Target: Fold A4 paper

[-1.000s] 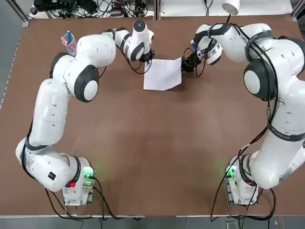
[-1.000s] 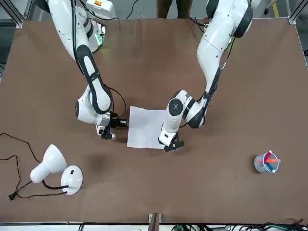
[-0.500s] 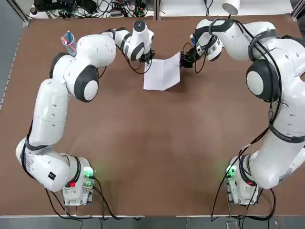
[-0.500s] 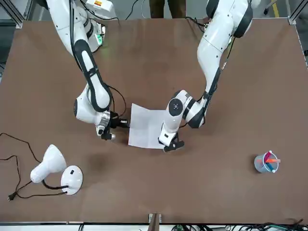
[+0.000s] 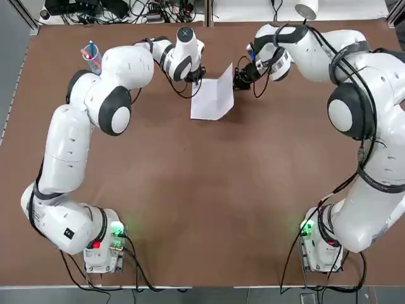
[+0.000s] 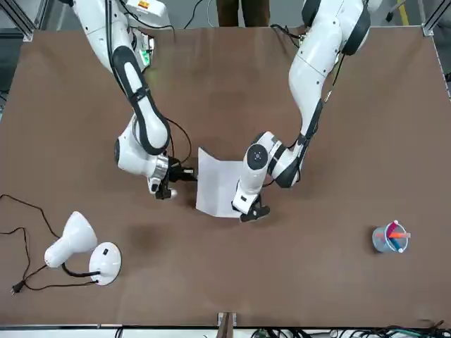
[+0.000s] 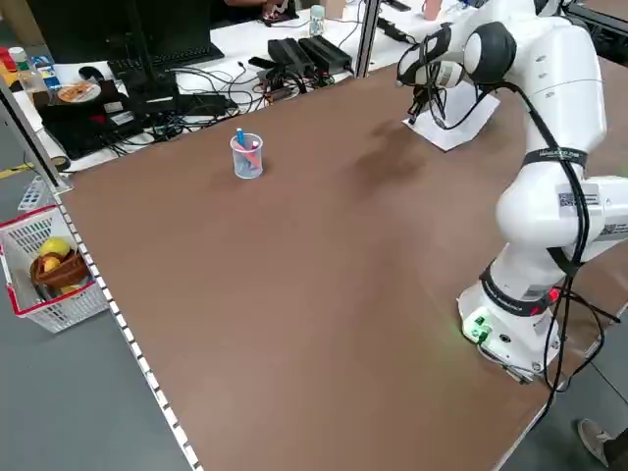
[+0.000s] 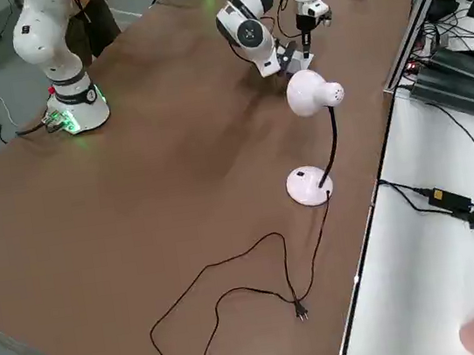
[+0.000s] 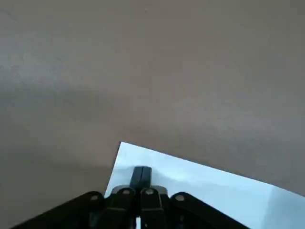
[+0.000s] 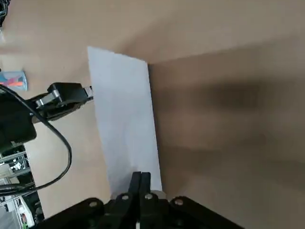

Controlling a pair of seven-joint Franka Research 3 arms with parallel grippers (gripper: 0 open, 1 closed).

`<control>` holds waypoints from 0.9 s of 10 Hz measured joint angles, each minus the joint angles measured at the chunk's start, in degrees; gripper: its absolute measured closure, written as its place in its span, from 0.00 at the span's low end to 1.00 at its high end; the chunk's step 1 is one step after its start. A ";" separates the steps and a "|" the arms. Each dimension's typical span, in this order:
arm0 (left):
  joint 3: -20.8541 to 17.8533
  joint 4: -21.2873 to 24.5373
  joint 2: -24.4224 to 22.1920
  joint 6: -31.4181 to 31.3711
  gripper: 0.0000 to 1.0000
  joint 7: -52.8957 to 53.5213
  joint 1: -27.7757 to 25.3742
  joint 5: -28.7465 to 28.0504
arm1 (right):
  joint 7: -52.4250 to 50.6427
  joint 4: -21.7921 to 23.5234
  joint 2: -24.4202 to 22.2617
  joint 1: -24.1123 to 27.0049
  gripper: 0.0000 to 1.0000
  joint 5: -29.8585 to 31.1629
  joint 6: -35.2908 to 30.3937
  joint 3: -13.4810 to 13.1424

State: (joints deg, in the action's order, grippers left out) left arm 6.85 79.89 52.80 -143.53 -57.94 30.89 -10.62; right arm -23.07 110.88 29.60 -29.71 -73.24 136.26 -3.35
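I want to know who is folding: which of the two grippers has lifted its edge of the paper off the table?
The right gripper holds its edge of the A4 paper raised; the left gripper pins its edge flat.

Both arms reach to the table's far side. Left gripper [image 5: 198,78] points down, fingers closed together. Right gripper [image 5: 236,78], wrist turned sideways, pinches with fingers closed, raised slightly.

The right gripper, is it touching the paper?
Touching. In the right wrist view the right gripper has its fingers shut on the edge of the A4 paper, lifting that side.
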 joint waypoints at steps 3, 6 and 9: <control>0.00 0.00 0.00 0.00 0.99 0.00 0.00 0.00 | 0.01 -0.01 0.00 -0.20 0.98 -3.32 -0.01 0.32; 0.00 0.00 0.00 0.00 0.99 0.00 0.00 0.00 | 0.00 -0.50 0.10 -1.43 0.98 -6.71 0.08 1.16; 0.00 0.00 0.00 -0.01 0.99 0.00 0.00 0.00 | 0.00 -2.16 2.28 -3.18 0.98 -7.81 3.61 2.11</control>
State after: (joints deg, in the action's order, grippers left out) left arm 6.85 79.89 52.80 -143.53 -57.94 30.89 -10.62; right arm -23.07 108.72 31.88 -32.88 -81.05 139.87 -1.24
